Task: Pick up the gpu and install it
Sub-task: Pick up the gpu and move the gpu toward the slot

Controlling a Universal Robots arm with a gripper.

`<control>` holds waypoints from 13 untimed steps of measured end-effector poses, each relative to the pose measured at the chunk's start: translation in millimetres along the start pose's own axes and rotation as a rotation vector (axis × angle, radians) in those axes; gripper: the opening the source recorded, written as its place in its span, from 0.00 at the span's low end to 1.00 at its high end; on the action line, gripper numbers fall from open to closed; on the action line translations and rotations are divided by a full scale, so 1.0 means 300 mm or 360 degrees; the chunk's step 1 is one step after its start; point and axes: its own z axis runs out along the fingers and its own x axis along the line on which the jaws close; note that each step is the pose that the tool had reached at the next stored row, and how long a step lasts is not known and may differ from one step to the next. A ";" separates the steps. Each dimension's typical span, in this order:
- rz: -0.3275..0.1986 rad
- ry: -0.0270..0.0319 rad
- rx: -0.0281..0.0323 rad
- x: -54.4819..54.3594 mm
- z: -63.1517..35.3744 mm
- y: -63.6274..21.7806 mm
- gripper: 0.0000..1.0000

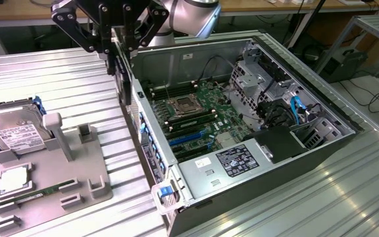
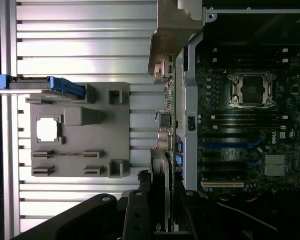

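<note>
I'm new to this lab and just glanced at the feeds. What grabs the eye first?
The open computer case dominates the exterior view's right, motherboard and bare CPU socket exposed. Above its wall on that view's left, the tool grips the gpu edge-on. Further left, a grey fixture holds a hard drive.

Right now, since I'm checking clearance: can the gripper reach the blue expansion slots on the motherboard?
Probably yes. The case's side is off and the blue slots lie uncovered. The gripper, holding the gpu, hangs just outside the case's wall, which it must clear.
</note>
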 end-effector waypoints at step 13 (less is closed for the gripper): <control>0.0000 0.00001 0.00002 -0.076 0.000 0.000 0.27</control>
